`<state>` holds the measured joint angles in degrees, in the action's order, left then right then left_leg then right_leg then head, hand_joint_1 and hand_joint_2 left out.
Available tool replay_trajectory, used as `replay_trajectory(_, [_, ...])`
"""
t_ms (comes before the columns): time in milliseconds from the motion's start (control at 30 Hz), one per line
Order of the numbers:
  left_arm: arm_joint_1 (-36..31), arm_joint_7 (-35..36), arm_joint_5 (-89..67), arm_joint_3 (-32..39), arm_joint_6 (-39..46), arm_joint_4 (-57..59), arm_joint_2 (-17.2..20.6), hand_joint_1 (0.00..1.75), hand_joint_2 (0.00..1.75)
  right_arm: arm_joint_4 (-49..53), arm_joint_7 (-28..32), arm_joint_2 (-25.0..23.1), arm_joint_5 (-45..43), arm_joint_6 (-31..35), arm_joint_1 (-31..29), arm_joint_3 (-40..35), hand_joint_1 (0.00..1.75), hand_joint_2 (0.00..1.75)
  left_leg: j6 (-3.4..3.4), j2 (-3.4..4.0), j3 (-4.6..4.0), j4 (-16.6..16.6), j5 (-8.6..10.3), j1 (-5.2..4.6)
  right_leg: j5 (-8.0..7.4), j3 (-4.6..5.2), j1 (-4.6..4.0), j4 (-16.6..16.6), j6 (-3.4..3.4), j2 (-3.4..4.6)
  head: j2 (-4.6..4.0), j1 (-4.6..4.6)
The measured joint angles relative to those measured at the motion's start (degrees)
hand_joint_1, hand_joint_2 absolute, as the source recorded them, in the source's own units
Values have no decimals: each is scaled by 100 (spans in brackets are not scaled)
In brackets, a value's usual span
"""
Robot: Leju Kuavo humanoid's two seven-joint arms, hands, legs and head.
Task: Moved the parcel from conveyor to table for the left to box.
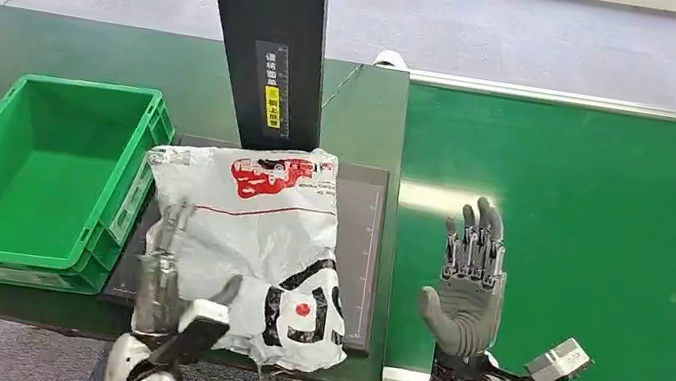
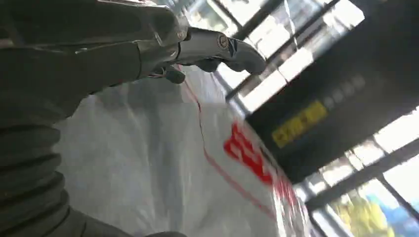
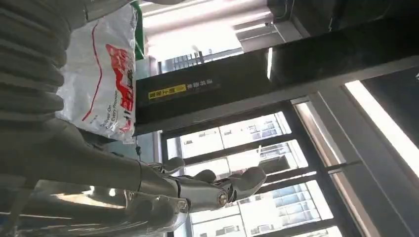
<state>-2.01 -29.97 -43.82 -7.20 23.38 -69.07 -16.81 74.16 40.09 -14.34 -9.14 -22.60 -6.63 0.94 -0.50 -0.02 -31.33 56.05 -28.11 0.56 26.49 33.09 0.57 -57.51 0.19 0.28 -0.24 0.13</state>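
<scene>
On the table: parcel (image 1: 256, 239) lies on a dark mat (image 1: 363, 255), beside the green box (image 1: 33, 175).
Left hand (image 1: 170, 272): upright at the parcel's left side, thumb reaching over it, not gripping it.
Right hand (image 1: 469, 281): upright over the conveyor (image 1: 588, 248), fingers apart, empty.
Writing: red print, unreadable.

Three views, one bench
The head view looks down; both wrist views look up, sharing the parcel (image 1: 251, 238) and black post (image 1: 266, 33).

The parcel (image 3: 106, 74) reads "On Every Promise"; the black post's yellow label (image 1: 272, 107) is illegible.
</scene>
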Motion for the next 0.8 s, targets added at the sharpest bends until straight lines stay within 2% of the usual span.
replay_trajectory(267, [-139,354,-39,-838,-1099,871,164,0,175,-720,0,2,-26,0,-591,59,0,175,-1,0,0,-2,1,2,1,1,-3,0,0,0,0,0])
replay_trajectory(600, [-908,492,-653,-1321,-946,2415,306,0,175,-1176,0,42,-151,92,-815,111,0,175,7,-56,29,-3,5,-2,8,-51,3,2,8,-51,0,0])
replay_trajectory(633, [-993,483,-662,-1352,-920,2544,313,134,175,-1200,0,50,-162,103,-820,120,0,175,8,-65,36,-3,6,-3,9,-62,3,2,10,-62,0,0])
replay_trajectory(700, [-1159,459,-708,-1389,-891,2806,315,155,175,-1231,0,57,-192,144,-821,136,0,175,14,-84,47,-4,9,-4,14,-85,5,4,14,-80,0,0])
replay_trajectory(733, [-1232,455,-715,-1411,-891,2904,317,173,175,-1242,0,59,-208,173,-820,142,0,175,14,-92,55,-5,10,-6,15,-98,7,5,13,-86,0,0])
replay_trajectory(800, [-1373,457,-745,-1450,-854,3102,321,171,175,-1248,0,68,-234,186,-812,157,0,175,22,-100,68,-7,7,-8,15,-104,10,7,14,-98,0,0])
